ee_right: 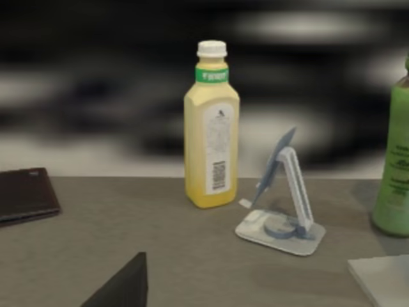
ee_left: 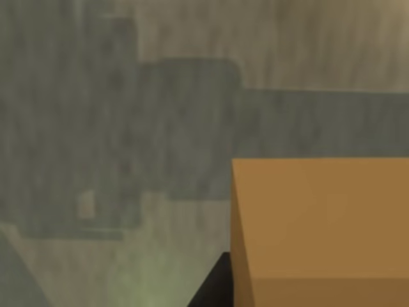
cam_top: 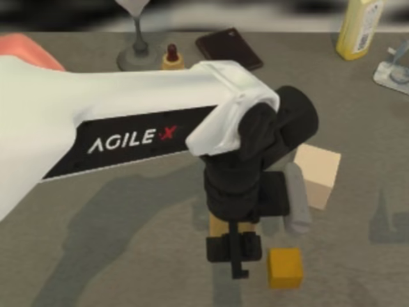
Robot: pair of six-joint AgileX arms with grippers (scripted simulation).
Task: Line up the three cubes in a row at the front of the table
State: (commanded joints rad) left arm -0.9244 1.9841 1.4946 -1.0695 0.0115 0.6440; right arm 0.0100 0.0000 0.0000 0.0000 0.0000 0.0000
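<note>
**Orange cube going down at the front, row partly built**

Filling the top view, my left arm (cam_top: pixel 128 128) is reaching across the table (cam_top: pixel 128 256) from the left, and the left gripper (cam_top: pixel 233 252) is hanging at the front, just left of the mustard cube (cam_top: pixel 285 267). Taking that mustard cube as the landmark: the orange cube (cam_top: pixel 218 225) is sitting just to its left, mostly hidden under the gripper, and the left wrist view is showing the same orange cube (ee_left: pixel 319 230) pressed close to the camera with a dark finger edge beside it. I judge the jaws to be clamped on this cube, though the contact itself is hidden. The cream cube (cam_top: pixel 317 173) is standing behind the mustard cube and a little to its right, apart from it.

Judging from how things lie, the mustard cube is already at the front, the orange one is being set beside it, and the cream cube is still waiting to be brought forward into line.

Far behind the mustard cube, left to right, a pink tray (cam_top: pixel 25 48), a glass stem (cam_top: pixel 137 38), a small bottle (cam_top: pixel 172 57), a dark wallet (cam_top: pixel 229 48), a yellow bottle (cam_top: pixel 360 29) and a phone stand (cam_top: pixel 393 67) are lining the back edge, none blocking the row. My right arm is parked out of the top view; its own fingers cannot be told.
</note>
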